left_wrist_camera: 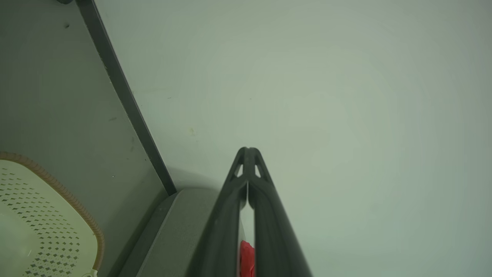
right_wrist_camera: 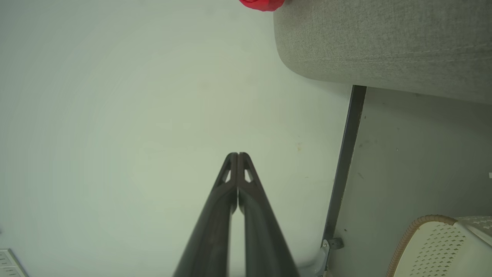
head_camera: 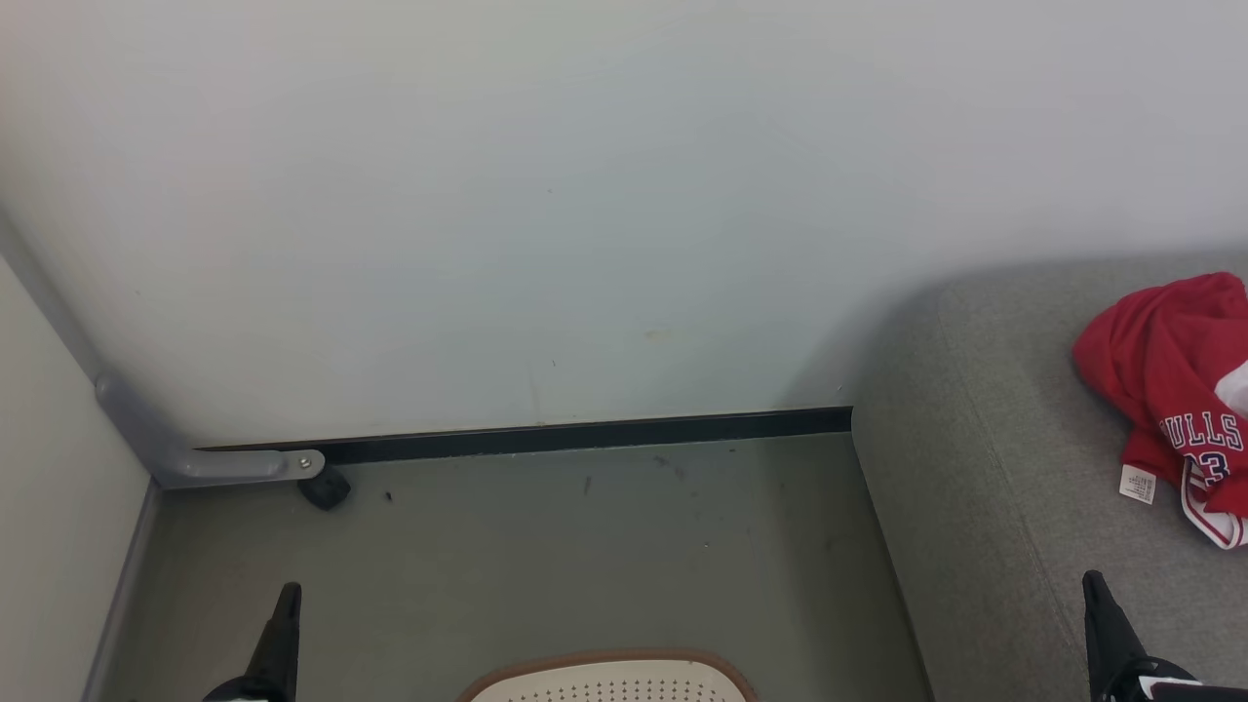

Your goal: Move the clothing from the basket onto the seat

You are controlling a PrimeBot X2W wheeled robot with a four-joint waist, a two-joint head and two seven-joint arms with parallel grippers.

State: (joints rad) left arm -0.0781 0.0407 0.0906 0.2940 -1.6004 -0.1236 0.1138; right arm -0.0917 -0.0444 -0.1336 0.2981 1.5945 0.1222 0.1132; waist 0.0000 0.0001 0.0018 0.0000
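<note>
**Shut tight, holding nothing**

Both pairs of fingers are pressed tip to tip with nothing between them. The left gripper (left_wrist_camera: 248, 151) and the right gripper (right_wrist_camera: 237, 154) each point at the bare wall (head_camera: 585, 195). Beyond the right one, the clothing (head_camera: 1175, 390) lies heaped on the seat (head_camera: 975, 439), well apart from the basket (head_camera: 609, 658) down on the floor (head_camera: 585, 546). I'd judge the fabric light, limp and slick, so pinch a thick fold, not the little label (head_camera: 1137, 484).
</note>
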